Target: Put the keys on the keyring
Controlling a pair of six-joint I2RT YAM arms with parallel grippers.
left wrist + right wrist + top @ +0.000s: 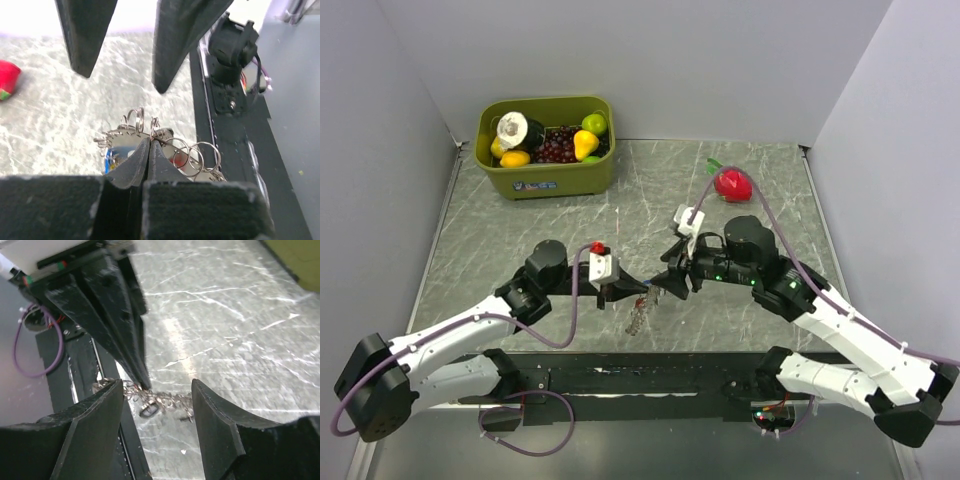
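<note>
Bright even light, glary wrist views

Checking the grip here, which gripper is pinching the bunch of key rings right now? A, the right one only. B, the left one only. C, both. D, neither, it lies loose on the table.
B: the left gripper is shut on the bunch of key rings, while the right gripper stands open with its fingers apart beside it.

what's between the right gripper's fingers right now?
Nothing: the keyring bundle, pinched by the shut left gripper, sits beyond the fingertips of the open right gripper. The left wrist view shows it best.
</note>
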